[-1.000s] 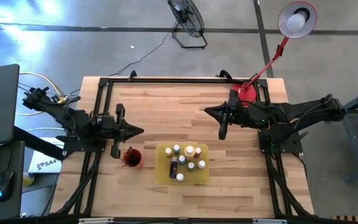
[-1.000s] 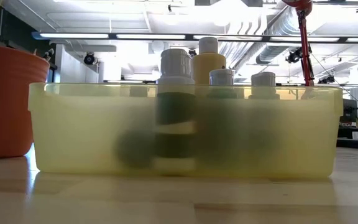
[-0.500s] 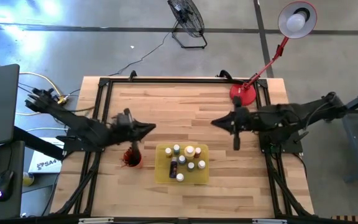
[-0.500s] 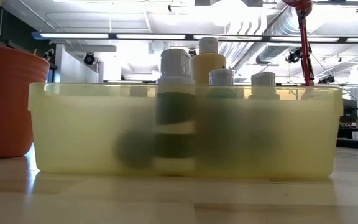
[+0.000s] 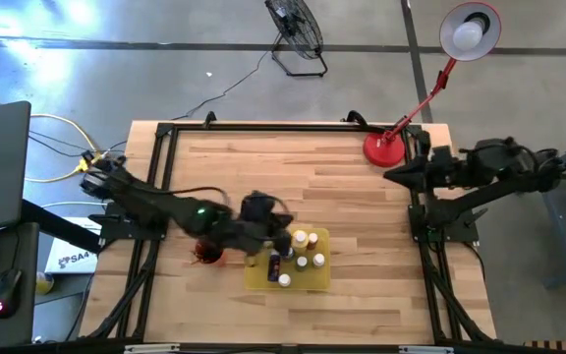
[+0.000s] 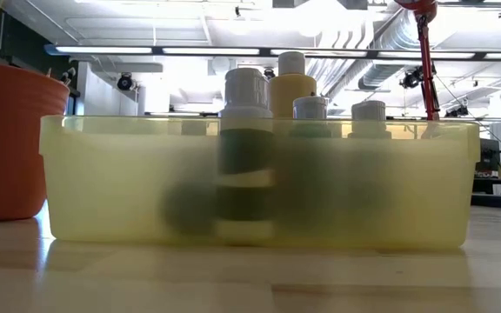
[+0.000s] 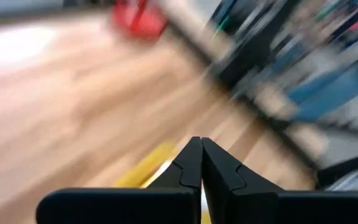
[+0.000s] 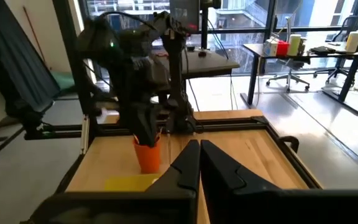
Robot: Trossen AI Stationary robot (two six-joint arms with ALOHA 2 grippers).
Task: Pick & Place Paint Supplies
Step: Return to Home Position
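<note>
Jaws closed, the left gripper (image 7: 201,140) hangs over the yellow tray (image 5: 309,283) of paint bottles (image 5: 301,239) beside the orange cup (image 6: 7,148); right gripper (image 8: 199,144), jaws likewise closed, at bench (image 5: 303,167) edge.

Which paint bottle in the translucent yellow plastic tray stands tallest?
The yellowish pale-capped plastic bottle; its cap rises above the other bottles.

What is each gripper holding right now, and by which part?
Nothing. The left gripper, over the yellow tray, and the right gripper, near the red lamp base, are both shut and empty.
</note>
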